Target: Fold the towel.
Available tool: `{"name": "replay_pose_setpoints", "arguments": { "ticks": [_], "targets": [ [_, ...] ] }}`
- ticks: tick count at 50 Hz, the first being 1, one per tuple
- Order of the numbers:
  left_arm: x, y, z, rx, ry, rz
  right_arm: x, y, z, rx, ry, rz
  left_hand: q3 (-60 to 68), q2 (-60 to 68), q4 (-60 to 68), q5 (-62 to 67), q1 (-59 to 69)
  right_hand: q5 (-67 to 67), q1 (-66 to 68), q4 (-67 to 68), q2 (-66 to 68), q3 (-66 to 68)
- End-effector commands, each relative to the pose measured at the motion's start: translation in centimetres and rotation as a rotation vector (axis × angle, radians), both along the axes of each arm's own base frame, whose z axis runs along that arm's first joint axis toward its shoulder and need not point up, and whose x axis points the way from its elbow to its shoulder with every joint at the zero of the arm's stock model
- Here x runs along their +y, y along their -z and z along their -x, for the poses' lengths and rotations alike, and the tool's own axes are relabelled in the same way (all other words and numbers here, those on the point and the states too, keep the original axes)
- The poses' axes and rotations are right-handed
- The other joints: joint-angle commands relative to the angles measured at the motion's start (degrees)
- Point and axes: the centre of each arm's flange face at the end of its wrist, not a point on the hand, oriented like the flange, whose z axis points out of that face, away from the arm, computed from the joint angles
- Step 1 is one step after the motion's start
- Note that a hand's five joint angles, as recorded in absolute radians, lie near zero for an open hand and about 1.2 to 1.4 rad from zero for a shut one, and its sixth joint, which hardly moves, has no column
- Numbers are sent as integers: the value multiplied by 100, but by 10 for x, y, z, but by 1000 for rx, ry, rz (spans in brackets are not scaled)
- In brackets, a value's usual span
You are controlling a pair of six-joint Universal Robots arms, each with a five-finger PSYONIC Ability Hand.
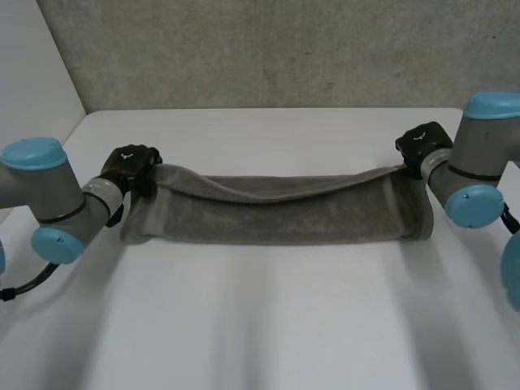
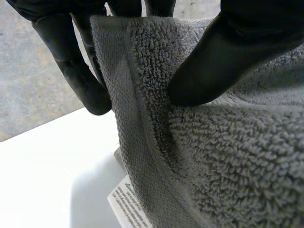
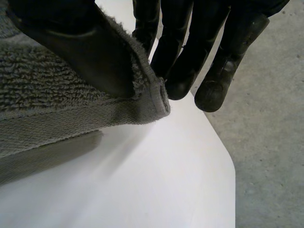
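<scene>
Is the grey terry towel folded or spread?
Mid-fold: left hand and right hand pinch the grey towel at its corners, upper layer raised over lower.

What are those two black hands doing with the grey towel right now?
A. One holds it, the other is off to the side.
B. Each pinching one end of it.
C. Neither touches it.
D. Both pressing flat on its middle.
B: the left hand pinches one end of the towel between thumb and fingers, and the right hand pinches the corner at the other end.
</scene>
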Motion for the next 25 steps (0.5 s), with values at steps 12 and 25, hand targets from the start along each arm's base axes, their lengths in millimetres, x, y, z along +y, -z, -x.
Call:
{"name": "replay_pose_setpoints", "arguments": {
  "ticks": [12, 25],
  "targets": [
    [0, -1, 16, -4, -4, 26, -5, -5, -11, -20, 30, 67, -7211, -7025, -7179, -7906, -6601, -6449, -6388, -6439, -6390, -6447],
    [18, -57, -8, -13, -95, 51, 11, -56, 4, -69, 75, 92, -7144, -6957, -7112, -7839, -6534, -6449, -6388, -6439, -6390, -6447]
  ]
}}
